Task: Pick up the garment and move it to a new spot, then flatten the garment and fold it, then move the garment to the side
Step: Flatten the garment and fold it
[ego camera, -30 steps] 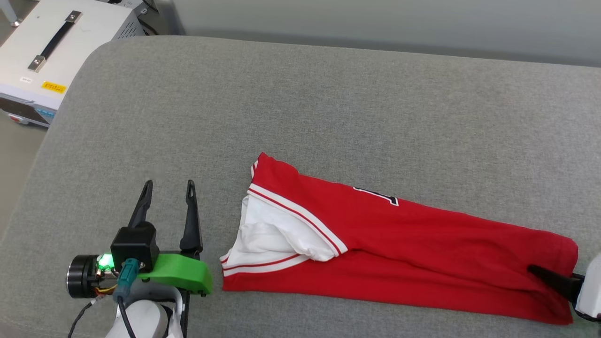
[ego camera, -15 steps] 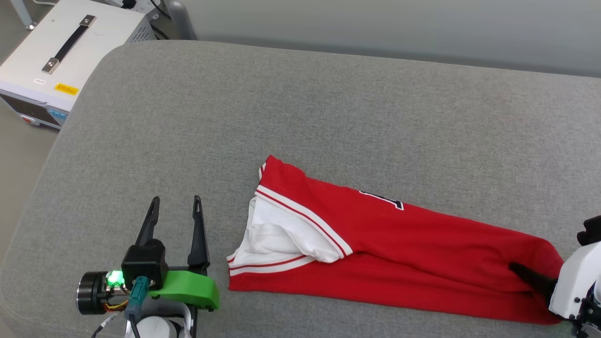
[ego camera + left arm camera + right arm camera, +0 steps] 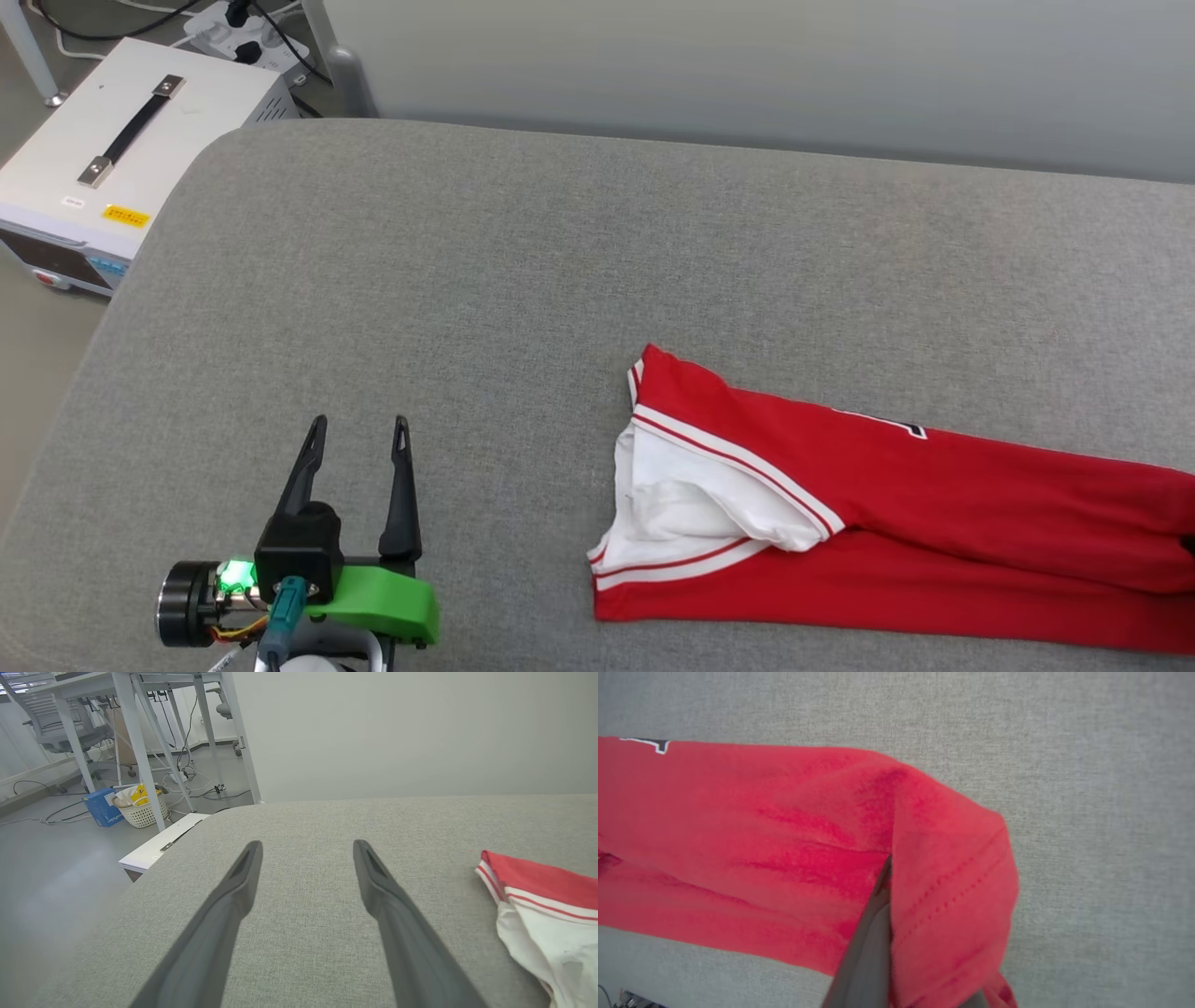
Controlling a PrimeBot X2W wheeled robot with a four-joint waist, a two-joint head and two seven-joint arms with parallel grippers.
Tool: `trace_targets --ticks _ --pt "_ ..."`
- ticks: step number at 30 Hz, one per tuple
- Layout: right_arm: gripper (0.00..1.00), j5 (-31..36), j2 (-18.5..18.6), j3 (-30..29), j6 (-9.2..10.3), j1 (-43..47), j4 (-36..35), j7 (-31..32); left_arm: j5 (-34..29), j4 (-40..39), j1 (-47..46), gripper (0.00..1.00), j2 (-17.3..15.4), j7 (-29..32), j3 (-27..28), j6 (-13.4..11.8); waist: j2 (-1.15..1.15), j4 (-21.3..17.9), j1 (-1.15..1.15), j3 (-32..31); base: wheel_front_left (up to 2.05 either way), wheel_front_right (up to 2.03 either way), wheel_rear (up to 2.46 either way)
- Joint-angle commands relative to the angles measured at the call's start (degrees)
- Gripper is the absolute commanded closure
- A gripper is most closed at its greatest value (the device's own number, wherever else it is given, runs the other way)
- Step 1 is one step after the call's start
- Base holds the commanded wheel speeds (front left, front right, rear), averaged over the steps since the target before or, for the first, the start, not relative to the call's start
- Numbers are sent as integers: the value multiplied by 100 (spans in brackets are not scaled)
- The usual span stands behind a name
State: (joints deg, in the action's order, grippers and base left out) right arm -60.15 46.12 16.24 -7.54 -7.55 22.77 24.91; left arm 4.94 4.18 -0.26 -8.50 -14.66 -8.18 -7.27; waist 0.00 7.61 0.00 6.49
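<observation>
The garment point(image 3: 934, 523) is a red T-shirt with a white sleeve and striped trim, lying folded into a long band on the grey cushion point(image 3: 560, 280), running off the head view's right edge. In the right wrist view my right gripper point(image 3: 889, 863) is shut on the garment's point(image 3: 761, 835) red hem end, cloth bunched over one finger and lifted a little. My left gripper point(image 3: 360, 425) stands open at the lower left, apart from the shirt, nothing between its fingers point(image 3: 233, 896). The sleeve end of the garment point(image 3: 537, 891) lies to its right.
A white box with a black handle point(image 3: 121, 140) sits on the floor past the cushion's left corner, with cables behind it. A pale wall runs along the cushion's far edge. Table legs, a basket point(image 3: 142, 809) and a blue box point(image 3: 100, 807) stand on the floor.
My right gripper has shut on the garment's hem end and dragged the shirt to the right. The head camera has shifted a little. The left gripper stays open in place.
</observation>
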Motion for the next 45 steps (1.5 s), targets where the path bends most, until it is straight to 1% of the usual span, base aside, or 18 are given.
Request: trace_targets --ticks 1,4,8,12,16,18,20,23,27,32,36,42,45 --pt "100 16 83 -48 5 95 -10 -31 -66 -2 96 0 54 -34 34 39 0 -18 0 -26 0 0 0" --pt "100 -208 140 -108 5 154 -339 -1 -106 7 111 0 81 -34 72 89 0 -35 0 -35 0 0 0" --pt "100 -494 204 -106 5 216 -1164 110 -145 19 113 0 123 -34 114 151 0 -65 0 -29 0 0 0" --pt "100 -726 131 -37 5 186 -2049 288 -192 33 85 0 163 -34 116 218 0 -54 0 -12 0 0 0" --pt "100 -770 -57 200 5 16 -2698 594 -235 57 -3 0 212 -34 88 283 0 13 0 42 0 0 0" --pt "100 -664 -148 355 5 -114 -2839 730 -253 66 -47 0 232 -34 73 303 0 46 0 79 0 0 0" --pt "100 -535 -335 565 5 -339 -2889 891 -273 65 -95 0 258 -34 52 325 0 87 0 145 0 0 0" --pt "100 -254 -607 904 5 -731 -2795 1072 -288 64 -167 0 291 -34 26 353 0 137 0 243 0 0 0" --pt "100 154 -1086 1445 5 -1343 -2445 1172 -297 86 -265 0 329 -34 6 389 0 195 0 366 0 0 0" --pt "100 602 -1671 2069 5 -1989 -1657 1118 -303 109 -350 0 378 -34 -15 404 0 265 0 465 0 0 0" --pt "100 780 -2077 2372 5 -2368 -1002 930 -305 115 -391 0 406 -34 -12 409 0 294 0 527 0 0 0" --pt "100 1082 -2449 2798 5 -2743 -170 543 -311 122 -446 0 440 -34 -12 411 0 319 0 584 0 0 0" --pt "100 1147 -2498 2996 5 -2816 95 371 -314 128 -447 0 452 -34 -6 411 0 309 0 581 0 0 0"
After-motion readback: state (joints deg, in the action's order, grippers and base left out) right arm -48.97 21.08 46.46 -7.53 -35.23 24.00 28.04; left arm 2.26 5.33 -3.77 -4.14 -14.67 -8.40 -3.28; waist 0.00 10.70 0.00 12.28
